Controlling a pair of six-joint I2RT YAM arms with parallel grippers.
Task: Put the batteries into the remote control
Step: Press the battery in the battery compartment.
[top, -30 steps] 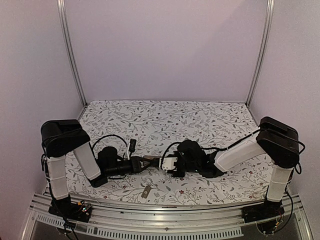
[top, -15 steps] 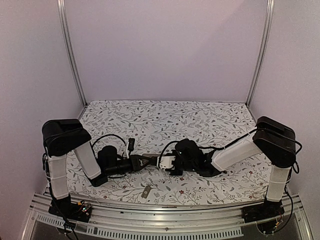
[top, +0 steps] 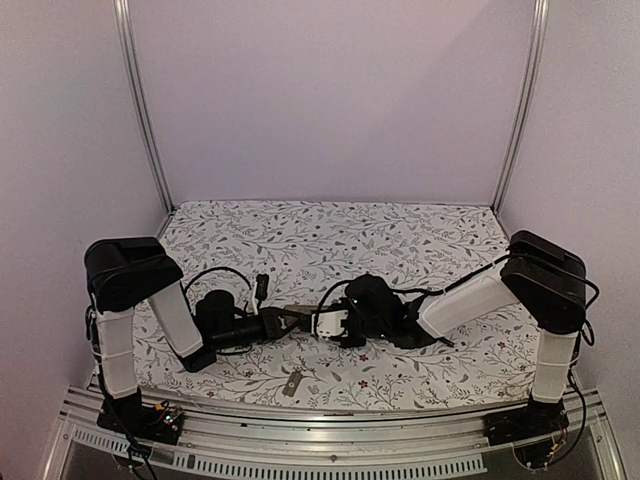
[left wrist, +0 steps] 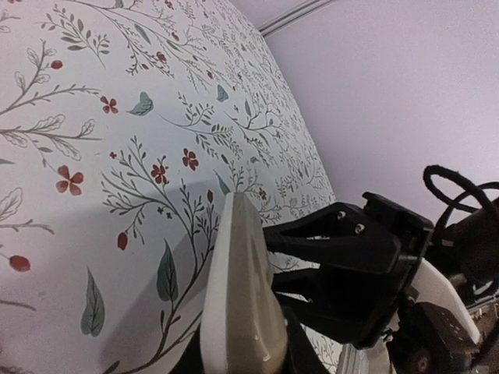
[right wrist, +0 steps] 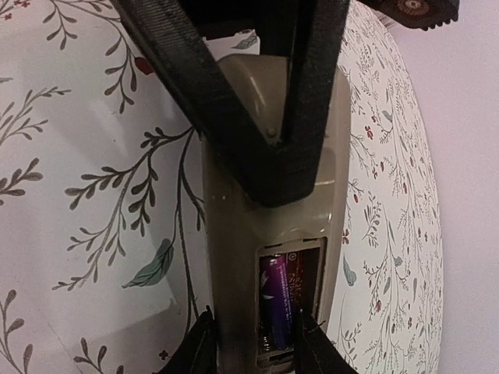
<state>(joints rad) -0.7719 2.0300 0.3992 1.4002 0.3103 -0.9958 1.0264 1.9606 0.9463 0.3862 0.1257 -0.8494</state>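
The remote control [right wrist: 234,249] sits at the lower centre of the top view, between the two arms, with its grey-tan underside facing the right wrist camera. Its battery bay is uncovered at the end near that camera. One purple battery [right wrist: 278,300] lies inside the bay, along the remote's length.

The left gripper [top: 283,322] is clamped on the remote's other end, and its black fingers cross the body in a V. The right gripper [right wrist: 256,349] stands partly apart at the bay end. Its fingertips [right wrist: 199,347] sit on either side of the battery; I cannot tell whether they touch it.

The floral bench [top: 400,240] shows the remote's shadow beneath it. A small grey-tan cover piece [top: 291,384] lies on the bench near the front edge, well apart from the remote.
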